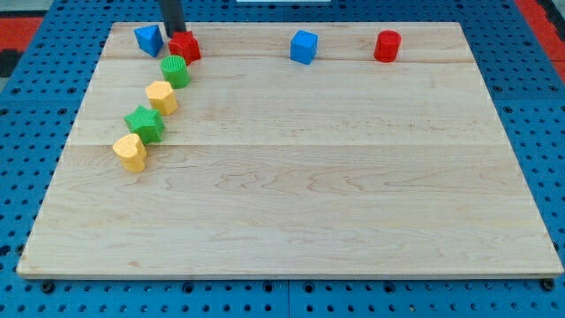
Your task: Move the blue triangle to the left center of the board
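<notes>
The blue triangle (148, 39) sits near the counter's (291, 203) top-left corner. My tip (174, 34) comes down just to its right, against the red block (185, 46); there are no jaws, only the rod. Below runs a diagonal of green cylinder (175, 71), yellow block (161, 95), green star (144, 123), and yellow heart (131, 152). Rightward along the top: blue cube (304, 47), red cylinder (387, 46).

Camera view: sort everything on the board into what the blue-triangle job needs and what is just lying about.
Belongs to the job:
- blue triangle
- my tip, between it and the red block
- board

Lying about:
- red block
- green cylinder
- yellow block
- green star
- yellow heart
- blue cube
- red cylinder
</notes>
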`<state>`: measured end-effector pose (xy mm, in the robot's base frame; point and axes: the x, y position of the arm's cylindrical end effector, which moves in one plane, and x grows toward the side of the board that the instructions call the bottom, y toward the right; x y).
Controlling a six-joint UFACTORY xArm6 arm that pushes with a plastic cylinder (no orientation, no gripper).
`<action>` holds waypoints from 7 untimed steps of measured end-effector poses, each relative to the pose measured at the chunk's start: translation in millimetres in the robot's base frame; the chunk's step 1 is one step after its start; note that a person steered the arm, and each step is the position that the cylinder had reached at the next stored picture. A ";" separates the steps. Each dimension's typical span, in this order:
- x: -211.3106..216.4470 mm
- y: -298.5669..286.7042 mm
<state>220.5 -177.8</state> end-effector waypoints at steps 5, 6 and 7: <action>-6.8 -56.9; 2.7 -82.9; -2.2 -84.8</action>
<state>218.3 -262.6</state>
